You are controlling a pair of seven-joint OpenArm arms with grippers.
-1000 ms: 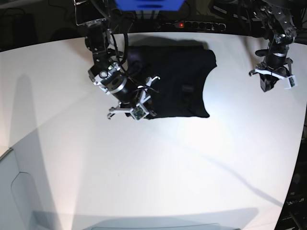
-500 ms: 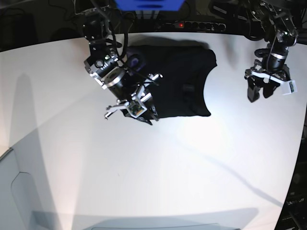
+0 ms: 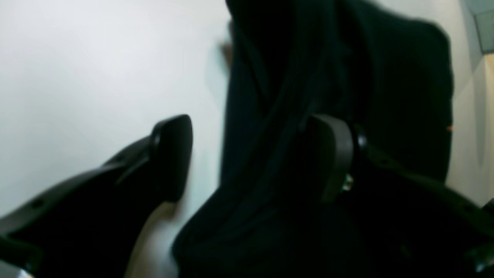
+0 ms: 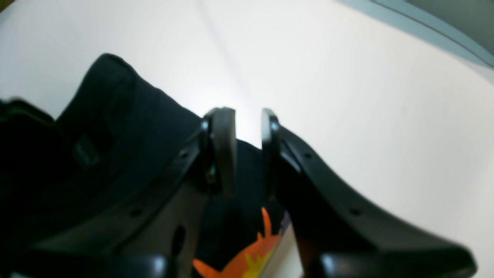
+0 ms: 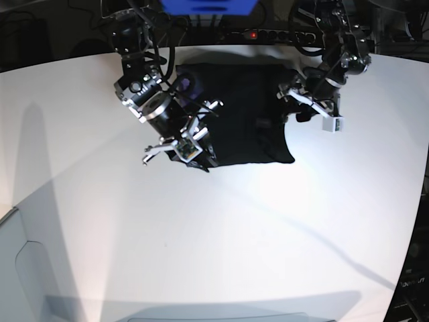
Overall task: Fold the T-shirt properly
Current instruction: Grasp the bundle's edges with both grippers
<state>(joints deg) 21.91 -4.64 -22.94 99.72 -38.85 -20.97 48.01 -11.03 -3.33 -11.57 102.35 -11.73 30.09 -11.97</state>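
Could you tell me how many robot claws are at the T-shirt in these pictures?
2: the right claw at the T-shirt's near corner, on the base view's left; the left claw at its opposite edge.

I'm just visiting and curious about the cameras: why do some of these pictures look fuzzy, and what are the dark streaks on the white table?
Left wrist view: soft focus, the black T-shirt and the left claw smear together. Right wrist view: sharper, bright glare on the table beyond the right claw. Base view: wide-angle lens curves the table edge; hard lighting casts long grey arm shadows.
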